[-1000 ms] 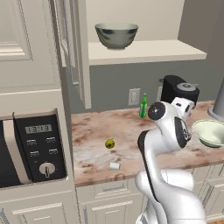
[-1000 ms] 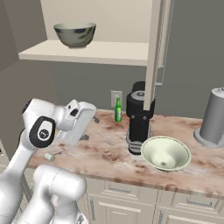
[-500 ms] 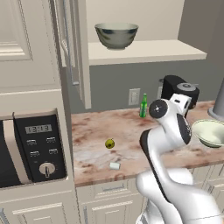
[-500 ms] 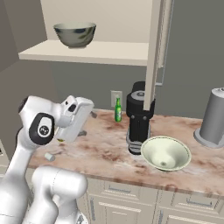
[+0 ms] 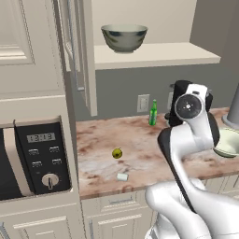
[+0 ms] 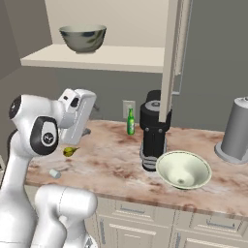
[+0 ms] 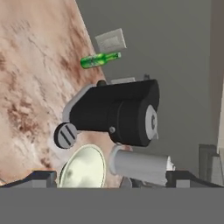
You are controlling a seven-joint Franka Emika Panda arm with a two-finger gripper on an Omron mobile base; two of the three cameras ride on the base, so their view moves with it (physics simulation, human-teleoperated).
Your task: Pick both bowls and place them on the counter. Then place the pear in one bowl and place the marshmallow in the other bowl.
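Grey-green bowl (image 5: 124, 37) on shelf (image 5: 158, 54); coffee machine (image 6: 155, 130) beside shallow bowl (image 6: 183, 169); pincer (image 7: 111, 177) apart.

Glossy white arm (image 5: 186, 140), dark round joint caps, rounded segments.

Coffee machine (image 6: 155, 135) and green bottle (image 6: 130, 121) crowd the counter (image 6: 116, 160) back.

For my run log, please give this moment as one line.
end effector: open, empty | shallow bowl: on counter | deep bowl: on shelf
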